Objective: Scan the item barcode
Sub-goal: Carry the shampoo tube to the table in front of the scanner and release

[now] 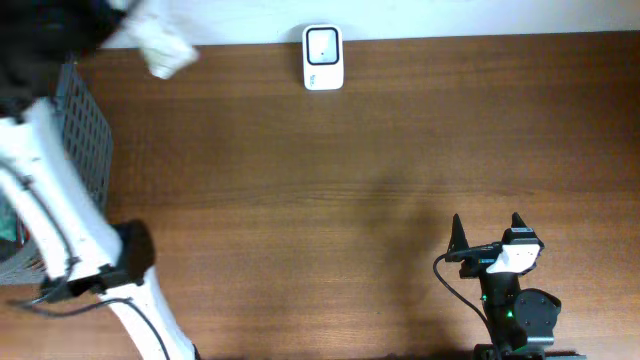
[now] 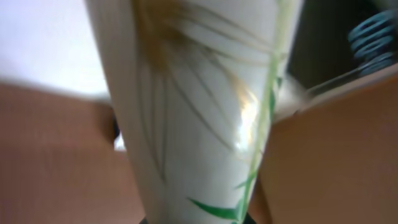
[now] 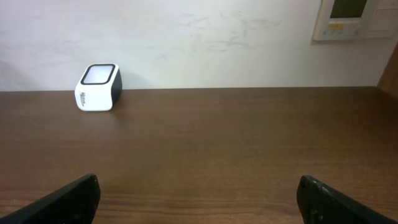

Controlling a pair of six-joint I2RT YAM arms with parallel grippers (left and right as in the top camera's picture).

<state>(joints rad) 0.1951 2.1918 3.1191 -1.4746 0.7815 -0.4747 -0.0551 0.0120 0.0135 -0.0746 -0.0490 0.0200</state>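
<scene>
The left claw [image 1: 140,32] is clenched on the white item [image 2: 199,112], a glossy pack printed with gold and green leaves. It holds the item in the air over the far left corner of the counter [image 1: 330,200], just beyond the wire basket [image 1: 88,130]. The scanner [image 1: 323,57] stands at the counter's far edge, well apart to the right of the item, its window facing upward. No barcode shows on the side seen in the left wrist view (the overhead view is too blurred to tell). I judge the step is to carry the item to the open counter in front of the scanner and set it down there. The right claw [image 1: 487,228] rests released near the front edge, clear of that path.
</scene>
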